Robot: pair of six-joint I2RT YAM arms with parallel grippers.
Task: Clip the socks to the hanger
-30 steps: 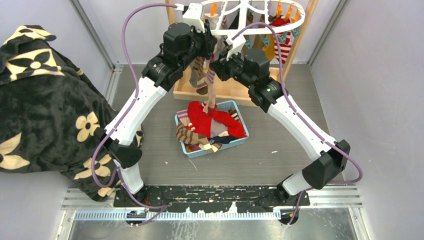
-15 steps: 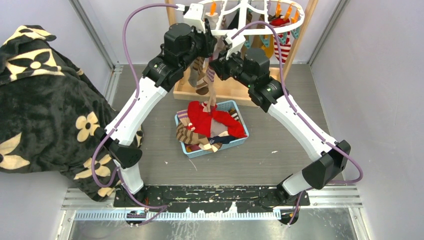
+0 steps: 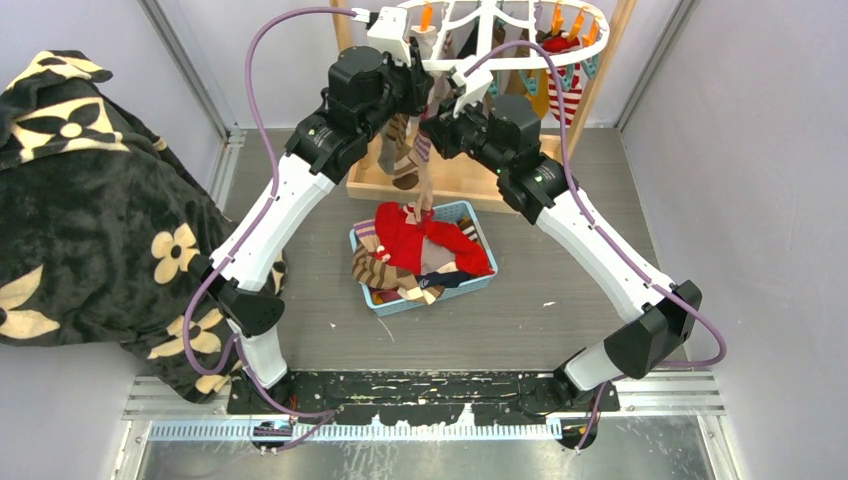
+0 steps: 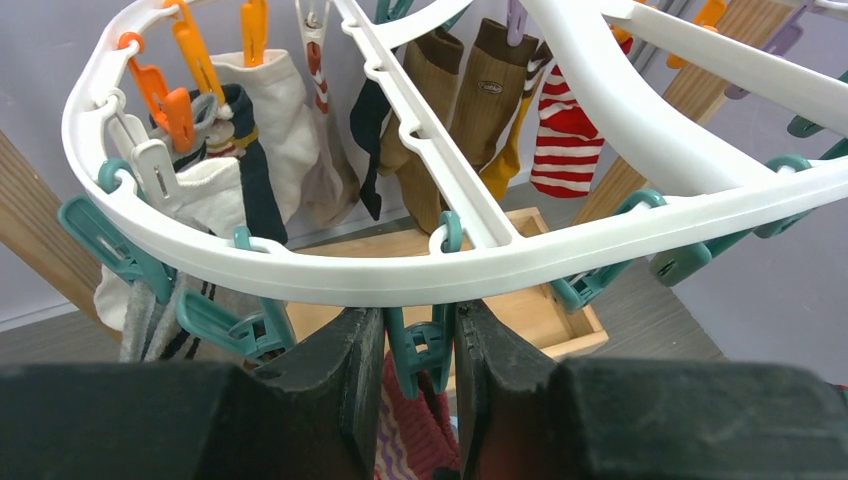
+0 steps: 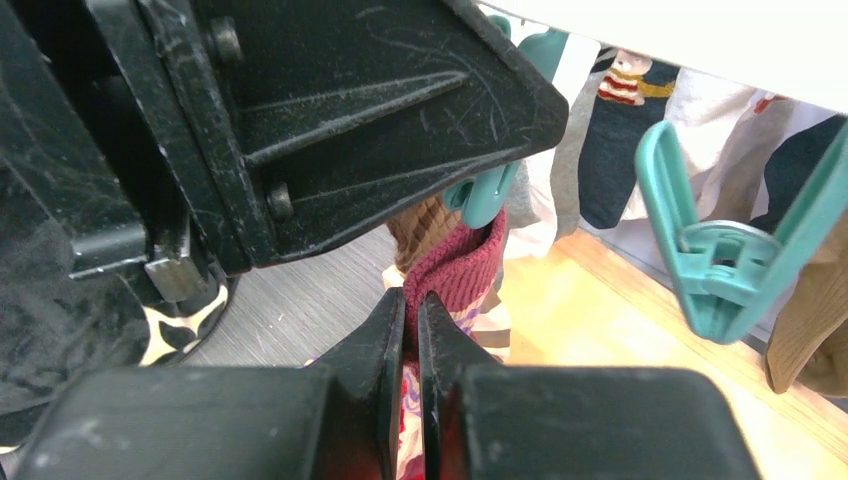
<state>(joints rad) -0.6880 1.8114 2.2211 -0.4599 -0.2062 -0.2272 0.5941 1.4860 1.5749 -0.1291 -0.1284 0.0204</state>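
Between tight right fingers (image 5: 383, 372), maroon sock (image 5: 456, 272).

Not much to be read here, honestly. A small oval logo patch can be made out on one brown sock (image 4: 487, 90) hung from the hanger (image 4: 600, 120) in the left wrist view, but its lettering is too tiny to be deciphered. No other text, numbers or labels can be read anywhere.
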